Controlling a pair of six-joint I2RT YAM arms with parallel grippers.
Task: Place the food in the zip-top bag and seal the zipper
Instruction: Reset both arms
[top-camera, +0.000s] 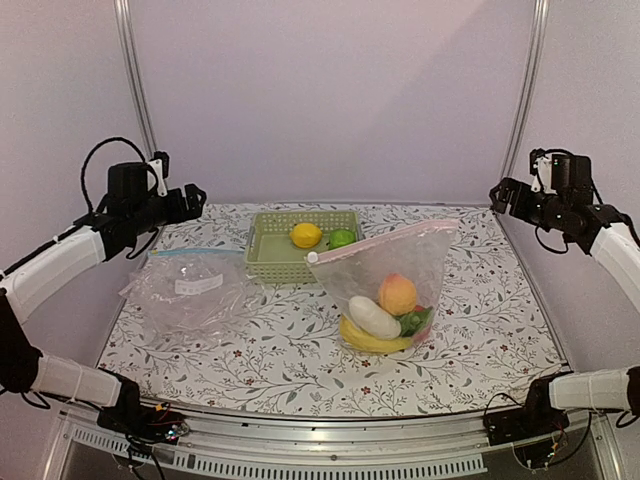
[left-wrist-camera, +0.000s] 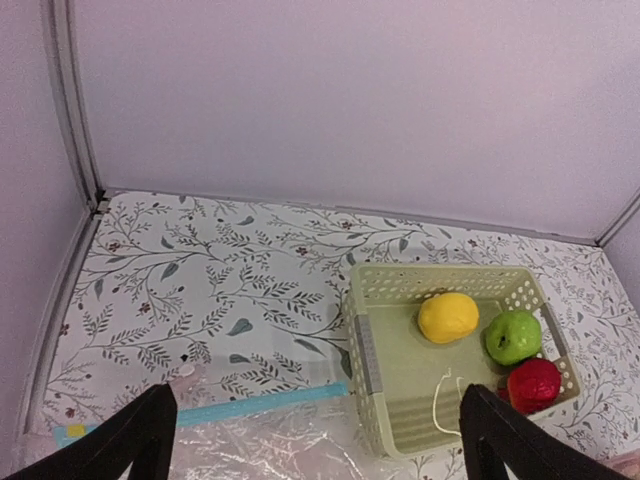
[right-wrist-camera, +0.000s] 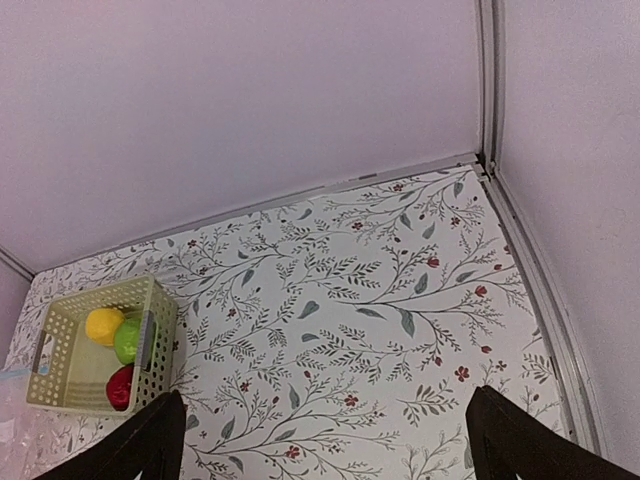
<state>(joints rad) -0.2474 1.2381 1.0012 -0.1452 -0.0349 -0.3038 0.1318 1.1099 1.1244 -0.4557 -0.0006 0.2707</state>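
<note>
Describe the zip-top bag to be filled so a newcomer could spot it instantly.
Find the green basket mid-table. Right of it in the top view lies the zip-top bag, clear and crinkly, with a peach and banana inside. Unlike the clear bag left of the basket, edged with a blue strip, its mouth carries a pink strip.

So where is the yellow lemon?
In the top view, the lemon sits in the green basket, mid-back on the table, just left of the green fruit.
</note>
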